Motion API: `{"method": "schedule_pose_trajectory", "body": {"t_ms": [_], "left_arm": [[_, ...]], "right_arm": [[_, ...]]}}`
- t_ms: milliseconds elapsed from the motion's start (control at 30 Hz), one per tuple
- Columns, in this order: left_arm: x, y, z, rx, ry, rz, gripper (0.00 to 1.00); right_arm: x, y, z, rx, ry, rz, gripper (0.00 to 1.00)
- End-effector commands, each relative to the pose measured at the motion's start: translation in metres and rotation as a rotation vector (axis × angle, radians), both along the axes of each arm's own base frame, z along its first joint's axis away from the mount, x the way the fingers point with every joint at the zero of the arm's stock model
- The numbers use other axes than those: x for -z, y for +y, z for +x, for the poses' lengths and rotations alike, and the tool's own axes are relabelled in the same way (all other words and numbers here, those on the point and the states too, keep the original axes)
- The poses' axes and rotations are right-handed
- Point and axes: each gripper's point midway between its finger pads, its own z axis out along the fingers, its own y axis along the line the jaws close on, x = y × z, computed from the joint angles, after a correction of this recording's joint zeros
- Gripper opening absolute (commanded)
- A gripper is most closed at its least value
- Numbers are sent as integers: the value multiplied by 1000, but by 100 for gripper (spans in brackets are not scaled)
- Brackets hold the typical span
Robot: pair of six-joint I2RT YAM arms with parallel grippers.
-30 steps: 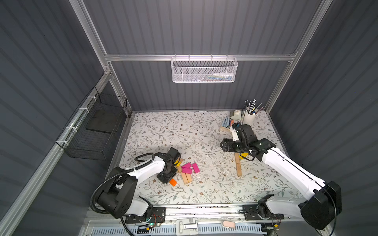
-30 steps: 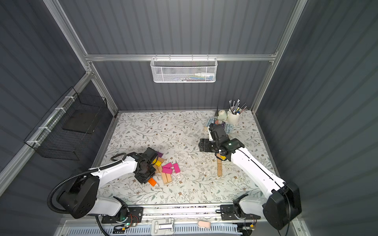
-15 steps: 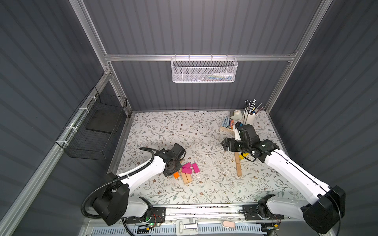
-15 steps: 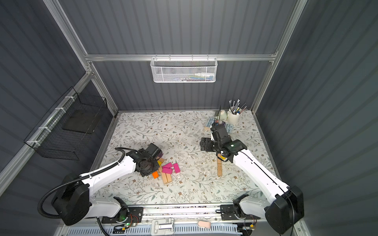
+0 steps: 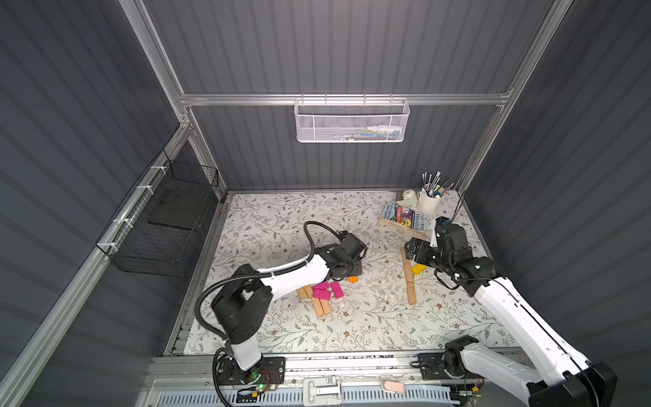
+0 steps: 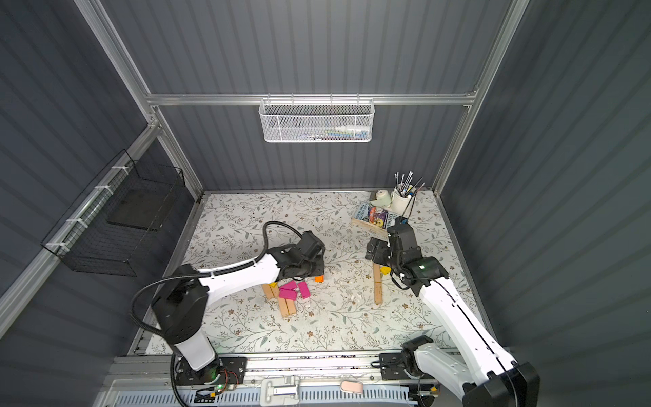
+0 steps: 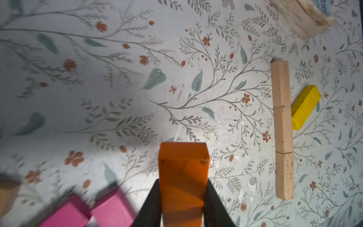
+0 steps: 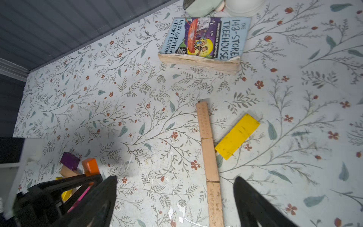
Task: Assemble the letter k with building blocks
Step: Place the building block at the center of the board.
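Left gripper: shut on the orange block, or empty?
Shut on it. In the left wrist view the orange block sits squeezed between both black jaws of the left gripper.

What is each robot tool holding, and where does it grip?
The left tool pinches the orange block by its sides near one end. The right tool is open, holding nothing.

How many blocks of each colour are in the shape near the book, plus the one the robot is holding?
Tan blocks: 3, end to end in a row
Yellow block: 1, slanting off the row
Orange block: 1, held in the left gripper
Total: 5
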Motion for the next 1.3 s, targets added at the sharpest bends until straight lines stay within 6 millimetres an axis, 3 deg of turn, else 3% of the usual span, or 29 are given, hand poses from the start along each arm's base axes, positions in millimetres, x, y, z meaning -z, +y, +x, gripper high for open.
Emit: {"method": "schedule_pose_trajectory", "body": {"t_ms": [0, 100, 367, 533, 733, 900, 1033, 1167, 1267], "left_arm": [[9, -27, 13, 29, -3, -12, 19], [25, -33, 22, 3, 11, 6, 20], [45, -46, 38, -61, 46, 50, 33], [47, -48, 40, -67, 48, 47, 48], [43, -47, 41, -74, 41, 42, 50], [21, -46, 42, -65, -5, 17, 50], [-26, -36, 42, -11, -138, -64, 50], [-71, -11, 26, 110, -272, -90, 53], [-100, 10, 5, 213, -368, -91, 55]], "right_arm": [[14, -8, -8, 16, 47, 2, 93], [19, -9, -11, 13, 64, 6, 93], [22, -9, -11, 6, 77, 6, 93], [22, -8, -11, 2, 79, 9, 93], [20, -7, -10, -1, 74, 16, 93], [18, -7, -9, 0, 72, 21, 93], [17, 5, -7, -62, 87, 46, 91], [17, 29, -2, -180, 131, 90, 83], [31, 46, 4, -238, 209, 72, 81]]}}
